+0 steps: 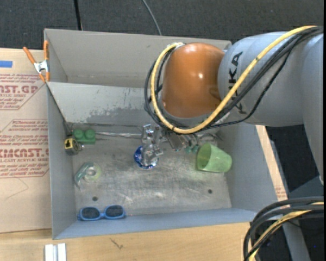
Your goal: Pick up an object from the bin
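My gripper [149,145] is low in the middle of the grey metal bin [174,188], its tip right at a small round blue object [144,160] on the floor. Whether it is apart or together I cannot tell. A light green plastic cup [213,158] lies on its side nearby.

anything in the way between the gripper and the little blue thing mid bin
Nothing visible does. The gripper sits directly over the small blue thing in the middle of the bin, with no item between them. The nearest neighbour, the green cup, lies on its side to the right, apart from the blue thing.
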Robot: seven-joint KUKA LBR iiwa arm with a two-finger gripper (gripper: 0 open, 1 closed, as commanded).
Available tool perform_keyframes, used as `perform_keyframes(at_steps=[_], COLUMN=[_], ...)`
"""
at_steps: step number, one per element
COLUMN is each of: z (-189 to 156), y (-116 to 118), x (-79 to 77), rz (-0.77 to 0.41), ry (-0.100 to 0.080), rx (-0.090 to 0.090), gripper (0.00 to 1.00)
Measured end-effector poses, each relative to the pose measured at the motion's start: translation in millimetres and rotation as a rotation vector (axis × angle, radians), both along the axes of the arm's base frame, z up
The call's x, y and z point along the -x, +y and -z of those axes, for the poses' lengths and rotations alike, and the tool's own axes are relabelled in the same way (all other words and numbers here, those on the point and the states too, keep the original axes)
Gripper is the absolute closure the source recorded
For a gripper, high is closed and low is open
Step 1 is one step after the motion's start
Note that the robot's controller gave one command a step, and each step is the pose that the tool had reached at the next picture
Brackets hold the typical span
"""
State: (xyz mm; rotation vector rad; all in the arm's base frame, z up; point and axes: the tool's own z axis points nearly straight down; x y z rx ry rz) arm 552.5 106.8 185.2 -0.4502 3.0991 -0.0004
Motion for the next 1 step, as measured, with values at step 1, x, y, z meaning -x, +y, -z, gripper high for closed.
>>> perform_keyframes(at_steps=[1], z=[-65.1], y=[15.2], x=[0.9], rz=[-0.249], ry=[0.002], rx=[0.001], gripper=[1.0])
